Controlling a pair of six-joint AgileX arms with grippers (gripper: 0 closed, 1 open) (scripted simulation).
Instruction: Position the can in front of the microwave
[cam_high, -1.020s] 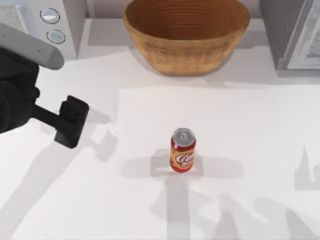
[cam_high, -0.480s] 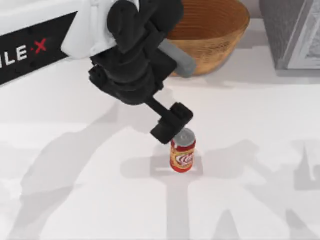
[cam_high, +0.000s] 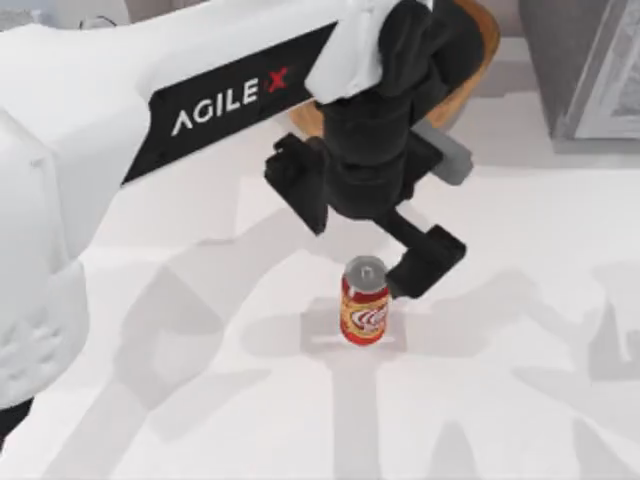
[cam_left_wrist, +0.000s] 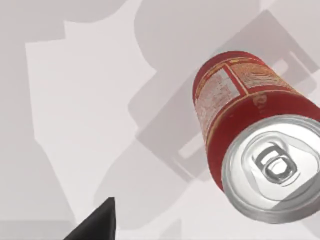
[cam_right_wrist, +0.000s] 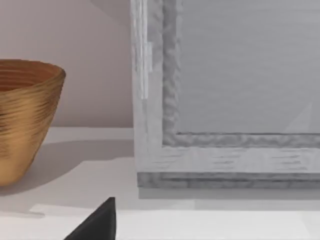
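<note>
The can (cam_high: 365, 303) stands upright on the white table near the middle, red with a yellow-orange band and a silver top. My left arm reaches across from the left, and the left gripper (cam_high: 425, 263) hangs close beside the can's right side, near its top. In the left wrist view the can (cam_left_wrist: 250, 130) is seen from above, apart from a black gripper tip. The microwave (cam_high: 30, 14) at the back left is almost wholly hidden behind the left arm. A black part of my right gripper (cam_right_wrist: 97, 222) is parked facing the back right.
A woven basket (cam_high: 470, 60) stands at the back centre, partly behind the left arm, and appears too in the right wrist view (cam_right_wrist: 25, 115). A darker grey appliance (cam_high: 590, 70) with a pale-framed door (cam_right_wrist: 225, 100) occupies the back right corner.
My left arm has swung from the left side across the table. Its gripper passed from behind-left of the can to its right side. The can has not moved.
</note>
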